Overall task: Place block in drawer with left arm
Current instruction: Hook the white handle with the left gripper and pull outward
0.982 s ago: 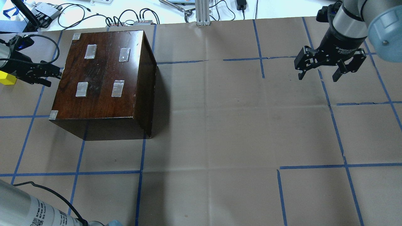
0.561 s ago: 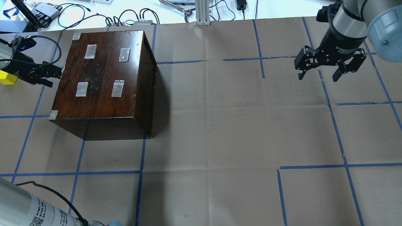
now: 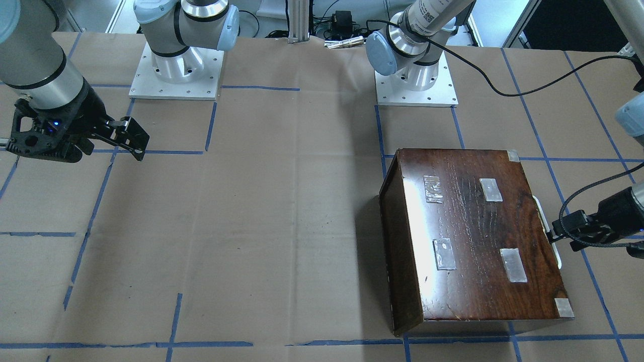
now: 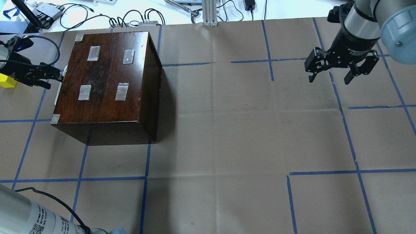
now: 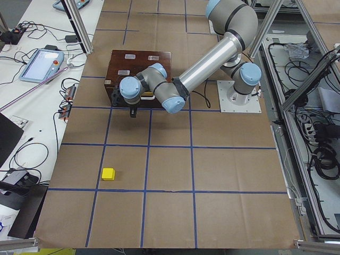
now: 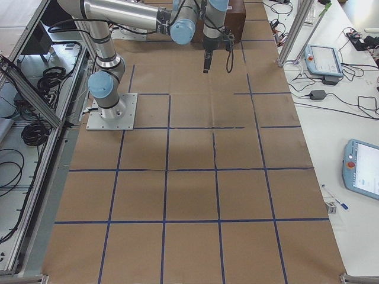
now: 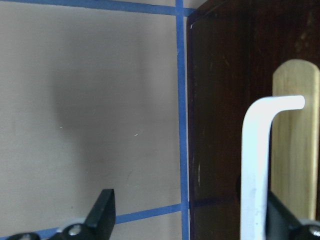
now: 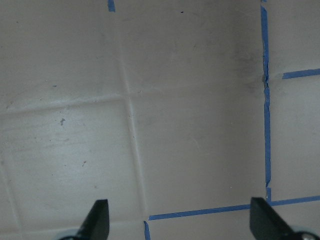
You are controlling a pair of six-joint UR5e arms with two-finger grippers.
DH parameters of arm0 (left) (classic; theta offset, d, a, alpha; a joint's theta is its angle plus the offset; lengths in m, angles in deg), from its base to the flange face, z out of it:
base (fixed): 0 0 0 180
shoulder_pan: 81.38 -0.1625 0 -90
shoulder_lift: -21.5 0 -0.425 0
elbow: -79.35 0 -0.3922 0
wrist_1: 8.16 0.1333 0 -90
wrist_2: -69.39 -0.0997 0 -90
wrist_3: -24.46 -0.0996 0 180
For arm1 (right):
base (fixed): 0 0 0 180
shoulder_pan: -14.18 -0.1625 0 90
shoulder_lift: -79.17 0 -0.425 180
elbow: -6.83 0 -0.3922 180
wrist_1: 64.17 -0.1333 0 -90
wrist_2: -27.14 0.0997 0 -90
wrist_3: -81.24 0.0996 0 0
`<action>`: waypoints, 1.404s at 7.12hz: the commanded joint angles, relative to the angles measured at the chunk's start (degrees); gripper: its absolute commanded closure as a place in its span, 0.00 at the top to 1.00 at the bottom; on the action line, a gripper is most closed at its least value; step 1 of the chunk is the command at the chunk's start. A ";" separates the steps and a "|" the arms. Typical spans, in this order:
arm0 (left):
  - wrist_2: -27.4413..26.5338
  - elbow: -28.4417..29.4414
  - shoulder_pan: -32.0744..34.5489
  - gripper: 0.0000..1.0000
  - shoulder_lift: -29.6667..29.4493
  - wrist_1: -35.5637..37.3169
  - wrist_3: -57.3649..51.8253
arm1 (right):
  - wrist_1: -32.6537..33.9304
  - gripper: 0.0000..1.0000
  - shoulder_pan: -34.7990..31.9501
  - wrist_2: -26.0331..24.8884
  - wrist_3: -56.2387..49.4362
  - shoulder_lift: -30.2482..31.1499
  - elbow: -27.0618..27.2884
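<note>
The yellow block (image 4: 7, 81) lies on the paper left of the dark wooden box (image 4: 107, 78); it also shows in the exterior left view (image 5: 108, 173). My left gripper (image 4: 53, 81) is open at the box's left face. In the left wrist view one finger (image 7: 282, 215) sits just behind a white handle (image 7: 255, 165) on the dark drawer front (image 7: 220, 125). The handle shows as a white strip past the box edge (image 4: 59, 86) and in the front-facing view (image 3: 548, 226). My right gripper (image 4: 329, 80) is open and empty, far right.
Brown paper with blue tape lines (image 4: 227, 130) covers the table. Cables and small devices (image 4: 136, 19) lie along the far edge. Both arm bases (image 3: 176, 65) stand on the robot's side. A tablet (image 5: 40, 64) lies on the side bench.
My left gripper has barely moved and is still at the box. A white strip of handle now shows past the box's left edge. The right arm has not moved.
</note>
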 commanded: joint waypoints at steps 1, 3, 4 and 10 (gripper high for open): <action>-0.03 0.00 -0.27 0.98 -0.03 1.00 -0.05 | 0.00 1.00 0.00 0.00 0.00 0.00 -0.03; -1.69 0.09 -0.45 0.98 -0.20 1.79 -0.84 | 0.00 1.00 0.00 0.00 0.00 0.00 -0.03; -1.70 0.26 -0.62 0.98 -0.73 2.57 -0.84 | 0.00 1.00 0.00 0.00 0.00 0.00 0.05; -4.07 2.81 -2.47 0.98 -1.43 2.49 -0.84 | 0.00 1.00 0.00 0.00 0.00 0.00 -0.03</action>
